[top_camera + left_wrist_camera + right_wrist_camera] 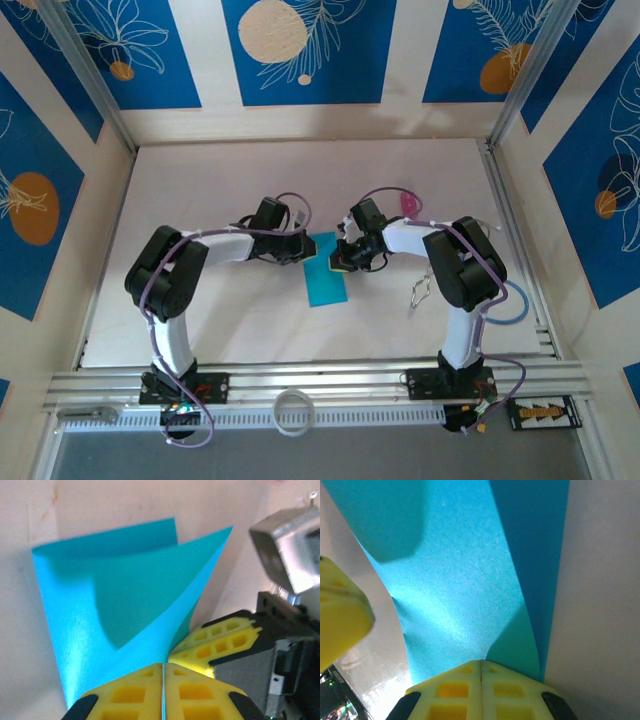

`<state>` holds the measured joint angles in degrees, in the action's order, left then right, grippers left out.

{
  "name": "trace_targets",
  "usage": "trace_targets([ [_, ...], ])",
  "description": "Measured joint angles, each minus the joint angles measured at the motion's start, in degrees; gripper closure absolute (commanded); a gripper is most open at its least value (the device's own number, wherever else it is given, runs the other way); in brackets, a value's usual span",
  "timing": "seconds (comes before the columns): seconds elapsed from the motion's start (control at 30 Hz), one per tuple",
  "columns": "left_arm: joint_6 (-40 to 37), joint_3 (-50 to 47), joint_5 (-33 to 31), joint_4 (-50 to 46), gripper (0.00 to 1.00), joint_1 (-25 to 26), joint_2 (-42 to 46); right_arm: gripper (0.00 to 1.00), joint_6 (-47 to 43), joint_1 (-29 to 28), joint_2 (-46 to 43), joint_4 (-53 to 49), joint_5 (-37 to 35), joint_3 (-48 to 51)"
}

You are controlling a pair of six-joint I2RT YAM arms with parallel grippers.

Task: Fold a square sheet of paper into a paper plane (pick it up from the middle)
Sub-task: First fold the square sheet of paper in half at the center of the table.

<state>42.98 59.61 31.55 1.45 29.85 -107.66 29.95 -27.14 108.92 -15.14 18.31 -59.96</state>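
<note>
My left end effector (pixel 163 667) and right end effector (pixel 481 663) sit side by side, only the right one pinching one end of the blue paper (pixel 325 279), whose long side runs back toward my bases over the surface (pixel 250 335).

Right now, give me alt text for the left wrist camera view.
The left gripper, yellow fingers shut, hovers by a folded cyan-blue sheet of paper that fans upward over the pale table. The right gripper clamps the same sheet from the lower right.
</note>
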Motion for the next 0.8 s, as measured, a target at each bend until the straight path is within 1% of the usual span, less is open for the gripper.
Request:
trace_targets([
  [0.23,-0.46,0.22,-0.04,0.42,0.91,-0.72,-4.37,0.98,-0.63,0.0,0.07,-0.2,0.09,-0.04],
  [0.5,-1.22,0.52,1.7,0.33,0.9,-1.84,-4.81,0.99,-1.44,0.02,0.07,-0.37,0.13,-0.04],
  [0.63,-2.89,3.02,1.66,-3.04,0.89,-2.32,-4.81,0.99,-1.51,0.07,0.07,-0.57,0.13,-0.17],
  [0.8,-4.59,6.54,1.7,-4.57,0.9,-3.37,-5.64,0.99,-1.9,0.11,0.17,-0.96,0.11,-0.42],
])
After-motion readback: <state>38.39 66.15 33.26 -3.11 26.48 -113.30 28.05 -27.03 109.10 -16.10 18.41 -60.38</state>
